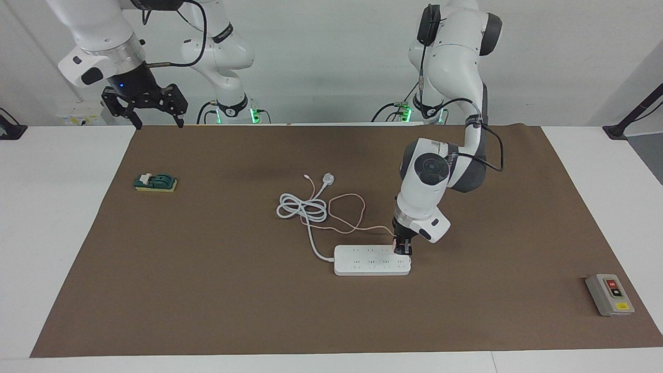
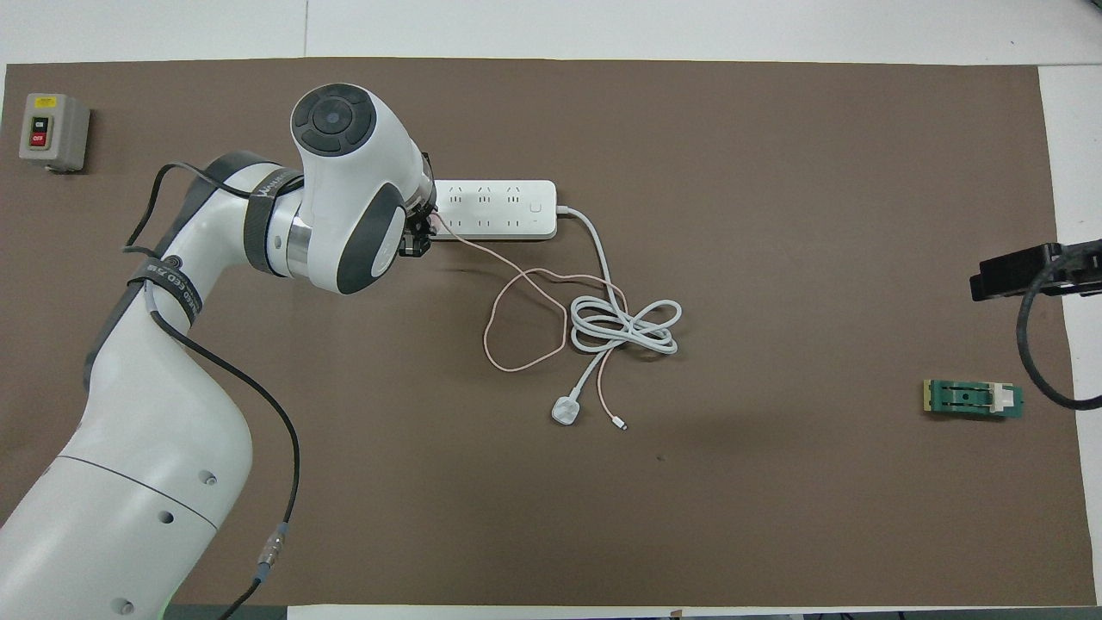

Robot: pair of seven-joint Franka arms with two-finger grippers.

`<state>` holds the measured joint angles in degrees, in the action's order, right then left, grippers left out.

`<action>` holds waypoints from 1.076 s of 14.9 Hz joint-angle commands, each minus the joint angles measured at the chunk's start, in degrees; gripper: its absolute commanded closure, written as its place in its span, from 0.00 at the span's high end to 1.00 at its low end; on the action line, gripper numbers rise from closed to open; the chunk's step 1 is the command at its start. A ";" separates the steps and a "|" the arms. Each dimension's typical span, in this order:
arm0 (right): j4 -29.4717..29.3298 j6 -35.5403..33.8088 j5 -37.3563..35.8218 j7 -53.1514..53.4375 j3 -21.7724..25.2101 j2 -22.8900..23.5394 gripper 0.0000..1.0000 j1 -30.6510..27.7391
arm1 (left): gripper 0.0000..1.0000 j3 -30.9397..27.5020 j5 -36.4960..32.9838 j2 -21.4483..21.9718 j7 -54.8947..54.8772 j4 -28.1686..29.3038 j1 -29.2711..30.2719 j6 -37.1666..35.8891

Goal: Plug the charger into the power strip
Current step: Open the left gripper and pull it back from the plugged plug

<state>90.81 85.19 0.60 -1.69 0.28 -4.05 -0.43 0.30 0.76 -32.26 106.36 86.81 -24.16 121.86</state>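
Note:
The white power strip [image 1: 370, 260] [image 2: 495, 209] lies flat on the brown mat. My left gripper [image 1: 403, 248] [image 2: 419, 232] points down onto the strip's end toward the left arm's side, over the row of sockets nearer the robots. It is shut on the charger, which is almost wholly hidden between the fingers. The charger's thin pink cable [image 2: 479, 251] runs out of the gripper and loops toward the robots. My right gripper [image 1: 154, 120] waits open in the air over the middle of the mat's right side.
The strip's thick white cord [image 1: 303, 209] [image 2: 628, 325] lies coiled with its round plug [image 1: 328, 179] [image 2: 566, 411] nearer the robots. A grey button box [image 1: 609, 294] [image 2: 53, 131] sits at the left arm's end, and a green-and-yellow block [image 1: 155, 182] [image 2: 973, 399] at the right arm's end.

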 commanded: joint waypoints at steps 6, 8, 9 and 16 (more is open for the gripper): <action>0.60 -0.46 0.89 -0.07 -0.55 -0.87 1.00 -1.24 | 0.60 -0.04 0.12 4.39 -3.43 0.82 2.53 -1.45; 0.60 -0.46 0.89 -0.07 -0.55 -0.87 1.00 -1.24 | 0.63 0.05 0.12 5.62 -3.79 0.73 2.97 -2.51; 0.60 -0.46 0.89 -0.07 -0.55 -0.87 1.00 -1.24 | 0.70 -0.04 0.12 6.24 -4.14 0.73 2.98 -3.38; 0.60 -0.46 0.89 -0.07 -0.55 -0.87 1.00 -1.33 | 0.70 -0.21 0.04 13.27 -21.60 0.56 4.20 -13.13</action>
<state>90.81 85.19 0.60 -1.69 0.38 -4.05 -0.46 -0.06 0.78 -22.25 91.22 86.39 -20.96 111.98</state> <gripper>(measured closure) 0.000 0.300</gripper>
